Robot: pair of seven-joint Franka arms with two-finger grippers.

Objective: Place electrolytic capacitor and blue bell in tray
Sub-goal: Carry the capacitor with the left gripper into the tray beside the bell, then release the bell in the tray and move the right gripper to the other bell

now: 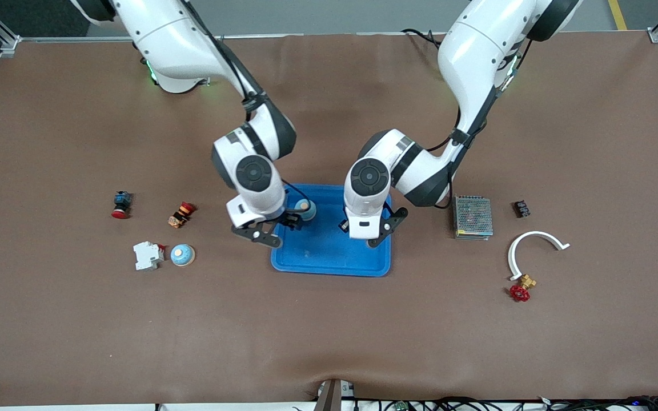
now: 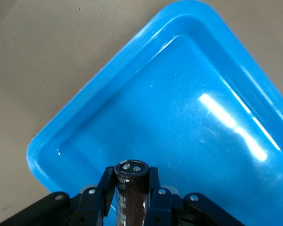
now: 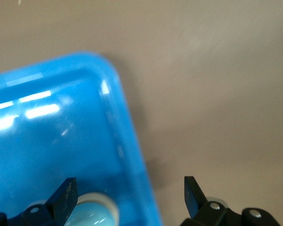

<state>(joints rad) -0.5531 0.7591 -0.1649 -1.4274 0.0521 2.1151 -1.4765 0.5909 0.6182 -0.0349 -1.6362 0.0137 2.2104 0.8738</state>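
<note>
Left tool (image 2: 131,197) grips the electrolytic capacitor (image 2: 131,188) over the blue tray (image 1: 329,251) at mid-frame. Right tool (image 3: 129,193) hangs wide open above the blue bell (image 1: 307,210) resting in the tray's upper corner.

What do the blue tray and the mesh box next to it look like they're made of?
Blue tray: likely glossy moulded plastic, given the sharp light reflections, rounded corners and smooth rim. Mesh box: probably bare metal, grey and perforated with a dull sheen.

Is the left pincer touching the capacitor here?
Touching: the left wrist view shows the left pincer clamped on the capacitor, fingers against both sides.
</note>
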